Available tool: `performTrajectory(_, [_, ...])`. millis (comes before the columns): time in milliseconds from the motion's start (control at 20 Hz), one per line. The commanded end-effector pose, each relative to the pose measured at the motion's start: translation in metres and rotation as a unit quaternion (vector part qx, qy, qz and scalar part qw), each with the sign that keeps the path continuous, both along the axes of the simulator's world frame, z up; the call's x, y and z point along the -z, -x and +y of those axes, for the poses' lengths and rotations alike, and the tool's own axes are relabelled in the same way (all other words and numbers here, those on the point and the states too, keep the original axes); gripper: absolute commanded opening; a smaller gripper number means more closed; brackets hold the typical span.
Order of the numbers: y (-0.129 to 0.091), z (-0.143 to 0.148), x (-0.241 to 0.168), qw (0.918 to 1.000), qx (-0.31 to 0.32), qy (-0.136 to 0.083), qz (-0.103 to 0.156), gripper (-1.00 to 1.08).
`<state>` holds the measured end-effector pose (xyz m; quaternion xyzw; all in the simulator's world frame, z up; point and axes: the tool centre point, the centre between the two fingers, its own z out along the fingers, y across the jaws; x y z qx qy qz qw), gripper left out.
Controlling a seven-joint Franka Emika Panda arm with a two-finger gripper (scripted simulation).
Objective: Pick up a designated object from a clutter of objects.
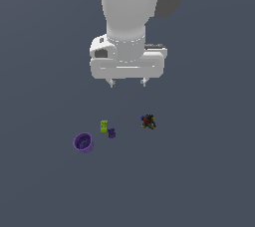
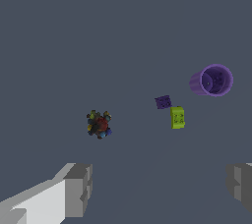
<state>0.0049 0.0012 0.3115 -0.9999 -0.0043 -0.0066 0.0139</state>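
Note:
The lime-green studded block lies on the grey floor, also seen in the wrist view. A tiny purple piece sits right beside it, apart by a sliver. The round purple cup lies further toward the exterior view's left. The dark multicoloured lump lies toward the exterior view's right. My gripper hangs high above the items, open and empty, with its fingertips spread wide.
The floor is a plain dark grey surface with no edges or walls in view. The white arm fills the upper middle of the exterior view.

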Motion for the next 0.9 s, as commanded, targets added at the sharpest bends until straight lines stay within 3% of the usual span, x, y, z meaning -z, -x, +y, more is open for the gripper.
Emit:
performTrajectory(0, [0.0000,0.0000,0.0000,1.0000,0.000,0.000,0.000,1.00])
performTrajectory(850, [-0.0012,-0.0094,0.0006,0.9999,-0.006,0.011,0.001,1.00])
